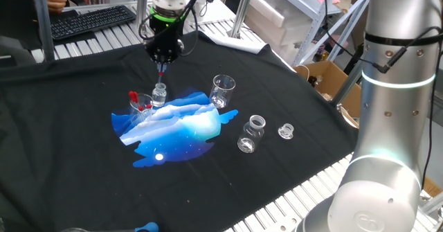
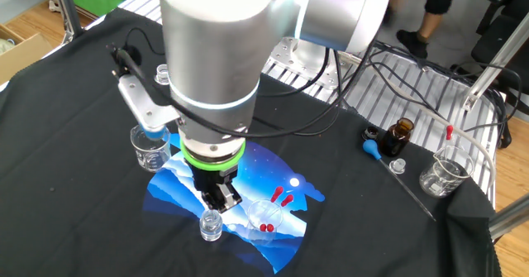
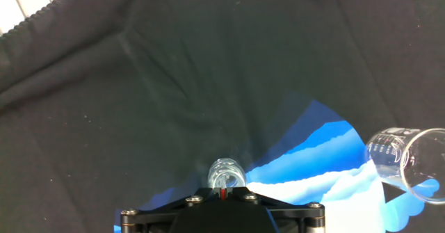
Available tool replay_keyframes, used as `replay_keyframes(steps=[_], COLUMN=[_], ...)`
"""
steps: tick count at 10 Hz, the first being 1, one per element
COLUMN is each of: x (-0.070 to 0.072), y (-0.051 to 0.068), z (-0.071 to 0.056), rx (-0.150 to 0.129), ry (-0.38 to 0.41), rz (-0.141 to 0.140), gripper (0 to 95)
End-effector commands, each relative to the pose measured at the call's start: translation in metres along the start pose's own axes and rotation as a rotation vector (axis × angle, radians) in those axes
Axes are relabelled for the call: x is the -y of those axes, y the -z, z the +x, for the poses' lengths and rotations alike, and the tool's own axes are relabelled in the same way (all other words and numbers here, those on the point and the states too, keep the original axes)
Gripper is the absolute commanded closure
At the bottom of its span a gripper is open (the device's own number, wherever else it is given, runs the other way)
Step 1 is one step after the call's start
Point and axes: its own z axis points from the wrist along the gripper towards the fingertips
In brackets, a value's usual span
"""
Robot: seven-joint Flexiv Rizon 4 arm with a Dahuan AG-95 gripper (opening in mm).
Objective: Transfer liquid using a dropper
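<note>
Here, claw (image 1: 161, 64) pinched on the dropper (image 1: 161, 71), pointing straight down. Tip directly above a small vial (image 1: 159, 93) on the worktop (image 1: 83, 156).

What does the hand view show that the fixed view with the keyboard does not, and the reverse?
Only the hand view looks straight down into the open mouth of the small vial below the gripper.

Only the fixed view shows the keyboard, a beaker holding red-bulbed droppers, and one more glass bottle and a glass stopper on the black cloth.

Both show the gripper shut on a dropper over that vial, the empty beaker, and the blue print.
</note>
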Motion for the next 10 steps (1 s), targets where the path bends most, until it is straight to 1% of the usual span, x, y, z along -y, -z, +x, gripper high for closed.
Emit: replay_keyframes(steps=[1,3,5,6,7,8,10], x=[-0.0009,-0.0008,-0.0007,-0.0007,-0.0006,-0.0006,-0.0005], y=[-0.0016,-0.0035,-0.006,-0.0064,-0.0067,-0.0069,-0.0085], z=[-0.0009,-0.0011,-0.0012,-0.0012,-0.0012,-0.0012,-0.0014], rx=[-0.013,-0.016,-0.034,-0.037,-0.06,-0.073,-0.082], ry=[0.005,0.011,0.014,0.014,0.013,0.013,0.015], rz=[-0.002,-0.001,-0.002,-0.001,0.008,0.011,0.017], gripper=[95.0,95.0,95.0,95.0,95.0,95.0,95.0])
